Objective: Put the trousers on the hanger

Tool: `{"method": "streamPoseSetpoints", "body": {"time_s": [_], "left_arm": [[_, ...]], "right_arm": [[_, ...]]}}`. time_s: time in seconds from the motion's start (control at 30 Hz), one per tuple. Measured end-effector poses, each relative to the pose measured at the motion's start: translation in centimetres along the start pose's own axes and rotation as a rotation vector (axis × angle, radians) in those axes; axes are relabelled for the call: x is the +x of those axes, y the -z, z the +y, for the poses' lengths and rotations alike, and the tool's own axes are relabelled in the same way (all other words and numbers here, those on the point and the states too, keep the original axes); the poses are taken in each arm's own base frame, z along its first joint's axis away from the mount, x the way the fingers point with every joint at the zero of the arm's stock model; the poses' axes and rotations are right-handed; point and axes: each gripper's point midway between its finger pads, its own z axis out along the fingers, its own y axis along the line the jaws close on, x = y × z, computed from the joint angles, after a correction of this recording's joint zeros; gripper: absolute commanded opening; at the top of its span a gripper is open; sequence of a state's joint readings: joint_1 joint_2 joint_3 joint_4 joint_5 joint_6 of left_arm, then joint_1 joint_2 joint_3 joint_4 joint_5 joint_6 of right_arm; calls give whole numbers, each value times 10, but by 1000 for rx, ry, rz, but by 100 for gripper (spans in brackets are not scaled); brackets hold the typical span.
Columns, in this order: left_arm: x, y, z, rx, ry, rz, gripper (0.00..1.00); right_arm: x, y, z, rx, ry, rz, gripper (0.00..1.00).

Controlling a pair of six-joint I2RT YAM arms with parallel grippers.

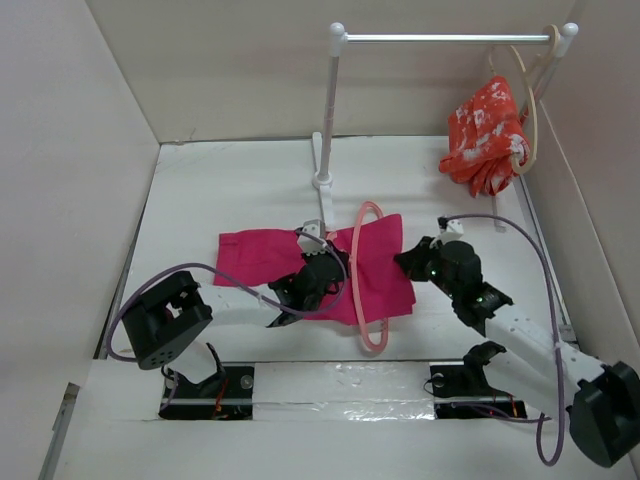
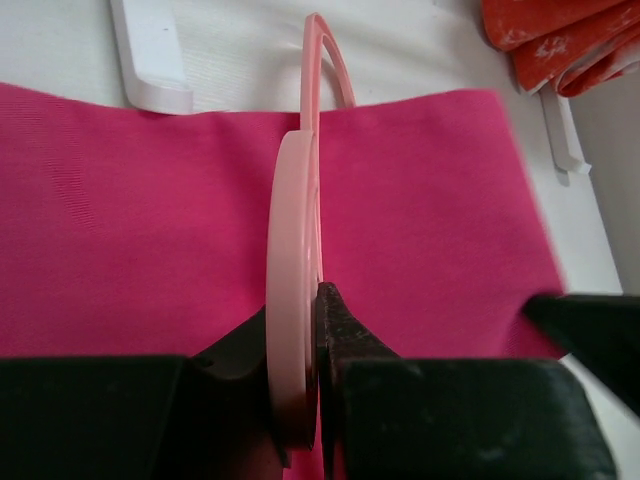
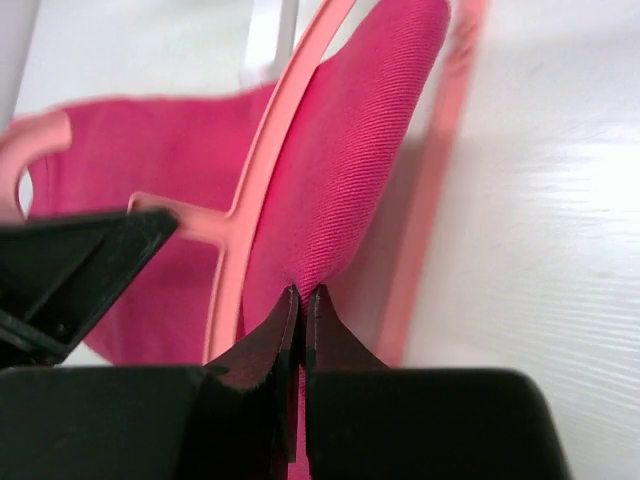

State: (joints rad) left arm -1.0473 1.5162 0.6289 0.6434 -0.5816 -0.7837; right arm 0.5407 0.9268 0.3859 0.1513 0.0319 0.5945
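Note:
The magenta trousers (image 1: 260, 258) lie folded flat on the white table, with their right part passing through the hanger. The light-pink hanger (image 1: 362, 300) stands on edge across them. My left gripper (image 1: 318, 275) is shut on the hanger's bar (image 2: 292, 250), and the pink cloth (image 2: 130, 220) spreads below it. At the trousers' right edge, my right gripper (image 1: 405, 262) is shut on them. In the right wrist view its jaws (image 3: 302, 295) pinch a raised fold of trousers (image 3: 350, 170) just beside the hanger's frame (image 3: 265, 170).
A white garment rack (image 1: 335, 110) stands at the back, its foot (image 2: 150, 60) just beyond the trousers. A beige hanger carrying a red-orange patterned garment (image 1: 490, 135) hangs from the rail's right end. White walls close in the table on three sides.

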Motion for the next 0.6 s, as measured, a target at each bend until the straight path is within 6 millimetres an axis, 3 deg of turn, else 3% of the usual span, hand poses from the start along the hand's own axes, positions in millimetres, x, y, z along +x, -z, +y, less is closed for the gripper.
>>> {"method": "streamPoseSetpoints", "body": {"time_s": [0.17, 0.33, 0.6], "left_arm": [[2, 11, 17, -23, -52, 13, 0], [-6, 27, 33, -64, -78, 3, 0], [-25, 45, 42, -96, -124, -18, 0]], "right_arm": [[-36, 23, -36, 110, 0, -103, 0], [-40, 36, -76, 244, -21, -99, 0], [-51, 49, -102, 294, -81, -126, 0]]}}
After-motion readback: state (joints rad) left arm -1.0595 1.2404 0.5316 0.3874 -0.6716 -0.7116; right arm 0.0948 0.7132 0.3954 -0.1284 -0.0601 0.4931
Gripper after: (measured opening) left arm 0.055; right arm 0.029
